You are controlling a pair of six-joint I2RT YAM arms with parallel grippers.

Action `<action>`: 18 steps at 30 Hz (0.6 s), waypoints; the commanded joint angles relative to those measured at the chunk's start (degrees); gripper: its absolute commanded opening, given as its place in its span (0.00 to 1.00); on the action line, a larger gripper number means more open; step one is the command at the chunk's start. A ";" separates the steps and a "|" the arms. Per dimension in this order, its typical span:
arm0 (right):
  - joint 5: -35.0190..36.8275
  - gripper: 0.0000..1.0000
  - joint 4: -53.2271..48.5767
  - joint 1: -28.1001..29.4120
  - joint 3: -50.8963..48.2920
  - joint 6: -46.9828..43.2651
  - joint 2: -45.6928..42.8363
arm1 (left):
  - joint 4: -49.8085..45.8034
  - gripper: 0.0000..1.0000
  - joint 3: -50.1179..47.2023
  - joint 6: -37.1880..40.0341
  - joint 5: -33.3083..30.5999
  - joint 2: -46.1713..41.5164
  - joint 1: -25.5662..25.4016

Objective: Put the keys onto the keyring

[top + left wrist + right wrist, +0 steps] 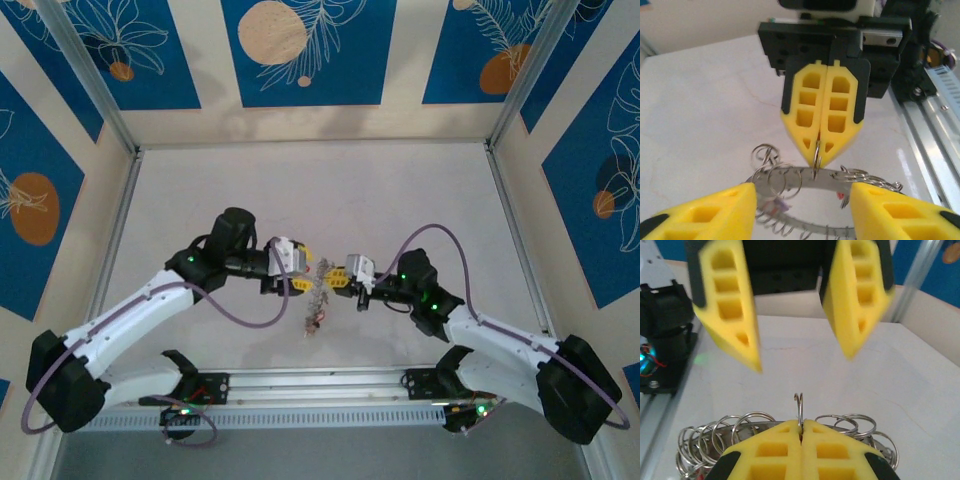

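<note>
Tabletop (320,190), pale white and walled on three sides, with two white robot arms coming in from its near edge to meet at the middle, somewhat closer to that edge than to the far one. Left gripper (303,268) has its yellow fingers (727,310) spread apart and holds nothing, one finger on either side of the work. Right gripper (801,424) faces it with fingers pressed together, clamped on a small wire loop (799,402) that stands upright between them. Keyring (815,175) sits between the two grippers, a curved silvery band strung with many thin loops. Keys (313,322) lie tangled at its near end, with a tiny red head and a pale purple head just showing. In handling, the metal is probably light, stiff, springy and slick, apt to twist or slip from soft pads. The sounder hold looks to be on the flat band or square across one loop, not on the tiny keys.
</note>
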 commanded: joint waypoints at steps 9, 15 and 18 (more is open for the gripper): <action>7.27 0.00 -4.76 -6.62 -4.45 1.52 -13.81 | 3.76 0.99 1.58 -36.66 -33.80 1.37 1.59; 13.74 0.00 -8.81 -7.12 -4.20 1.88 -15.74 | 2.49 0.99 2.00 -44.80 -36.78 5.97 3.56; 14.79 0.00 -11.38 -7.21 -3.41 1.60 -16.03 | 0.70 0.96 2.82 -45.20 -36.98 10.03 3.56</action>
